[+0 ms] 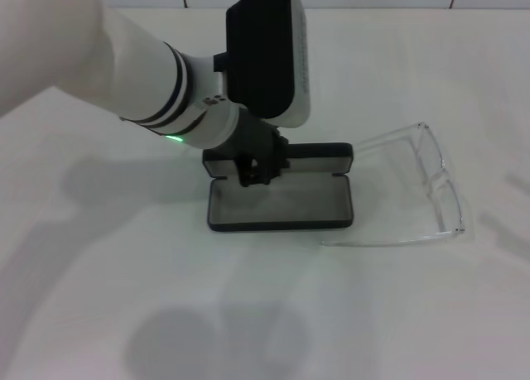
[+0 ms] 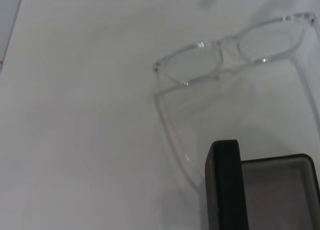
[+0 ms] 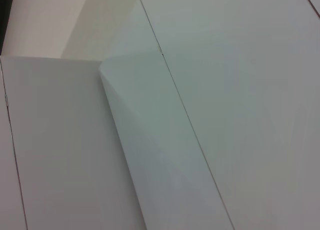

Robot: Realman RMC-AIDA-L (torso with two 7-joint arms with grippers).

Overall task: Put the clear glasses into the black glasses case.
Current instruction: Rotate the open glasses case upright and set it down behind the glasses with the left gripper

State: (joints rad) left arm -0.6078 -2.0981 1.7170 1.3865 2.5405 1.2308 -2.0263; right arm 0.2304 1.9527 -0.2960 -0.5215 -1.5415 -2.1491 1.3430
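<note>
Fingers (image 1: 255, 175) at case (image 1: 281, 202) hinge; glasses (image 1: 414, 190) beside, apart.

The black glasses case (image 1: 280, 204) is seen as matte black outside with a grey lining; the clear glasses (image 1: 426, 185) are colourless and transparent; the table (image 1: 99, 314) is plain white; the left arm (image 1: 157, 86) is white, banded with black rings, and lit by a green light.

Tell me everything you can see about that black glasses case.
The black glasses case is a flat, matte black rectangle with rounded corners, lying open on the white table. Its grey-lined tray is empty; the lid stands up behind it. The left gripper is at its rear left edge. The clear glasses lie just beside it.
</note>
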